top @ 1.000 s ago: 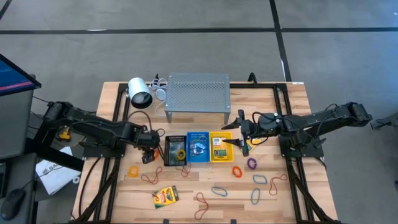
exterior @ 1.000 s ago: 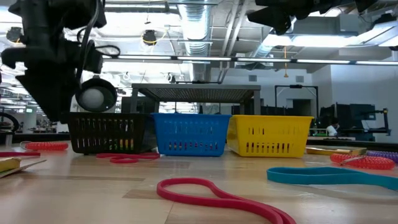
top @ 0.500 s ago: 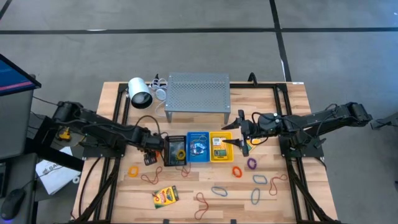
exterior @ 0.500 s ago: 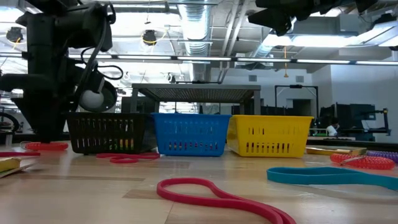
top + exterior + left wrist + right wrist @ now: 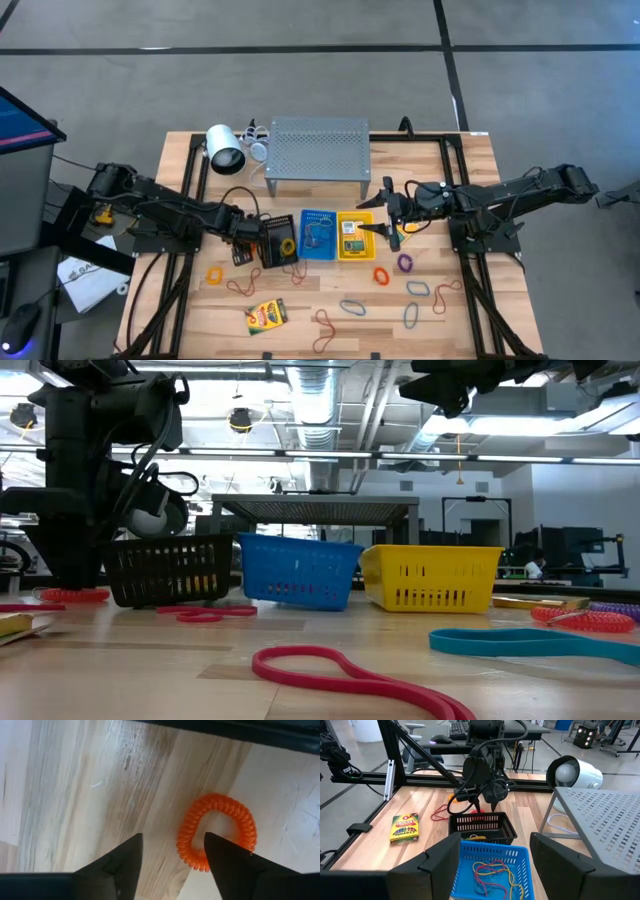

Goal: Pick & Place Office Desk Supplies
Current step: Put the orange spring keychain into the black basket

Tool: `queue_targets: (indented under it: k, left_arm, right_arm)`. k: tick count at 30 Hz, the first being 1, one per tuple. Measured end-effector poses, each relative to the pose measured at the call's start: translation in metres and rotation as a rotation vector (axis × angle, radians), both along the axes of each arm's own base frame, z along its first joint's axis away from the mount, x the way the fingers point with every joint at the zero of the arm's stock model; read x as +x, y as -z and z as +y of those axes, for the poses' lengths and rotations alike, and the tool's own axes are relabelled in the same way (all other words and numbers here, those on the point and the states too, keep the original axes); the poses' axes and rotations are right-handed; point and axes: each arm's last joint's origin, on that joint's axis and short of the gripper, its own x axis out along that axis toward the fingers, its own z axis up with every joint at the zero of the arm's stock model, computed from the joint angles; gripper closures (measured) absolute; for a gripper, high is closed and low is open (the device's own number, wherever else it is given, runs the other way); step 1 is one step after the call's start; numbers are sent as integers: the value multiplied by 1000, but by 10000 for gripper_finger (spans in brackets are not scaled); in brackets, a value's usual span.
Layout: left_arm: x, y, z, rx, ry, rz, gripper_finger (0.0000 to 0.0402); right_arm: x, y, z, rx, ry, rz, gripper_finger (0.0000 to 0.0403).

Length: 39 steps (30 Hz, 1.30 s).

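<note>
Two baskets, black (image 5: 279, 242) and blue (image 5: 319, 234), have shifted.

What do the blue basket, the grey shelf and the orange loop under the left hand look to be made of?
Blue basket: likely moulded plastic, glossy, with slotted walls. Grey shelf: looks like painted sheet metal, matte, punched with small holes. Orange loop: apparently a springy plastic coil, ribbed turns showing, not a flat rubber band.

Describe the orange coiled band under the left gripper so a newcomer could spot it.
Start at the row of three small plastic baskets mid-table and find the black basket at its left end. On the wooden tabletop just left of it lies the orange spiral-coil band, below the open left gripper. Unlike the thin flat rubber loops nearby, it is ridged like a phone cord.
</note>
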Motion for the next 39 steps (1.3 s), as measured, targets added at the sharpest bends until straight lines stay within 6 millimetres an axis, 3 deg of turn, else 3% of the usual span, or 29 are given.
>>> queue_targets:
  k: [20,31,39]
  left_arm:
    - [0,-1,-2,-53,14,5,393]
    - [-2,-2,-2,-67,35,23,396]
    - [-11,-26,0,-80,34,-24,401]
  right_arm:
    - [0,0,0,-1,0,0,168]
    - [0,0,0,-1,0,0,168]
    - [0,0,0,0,0,-3,168]
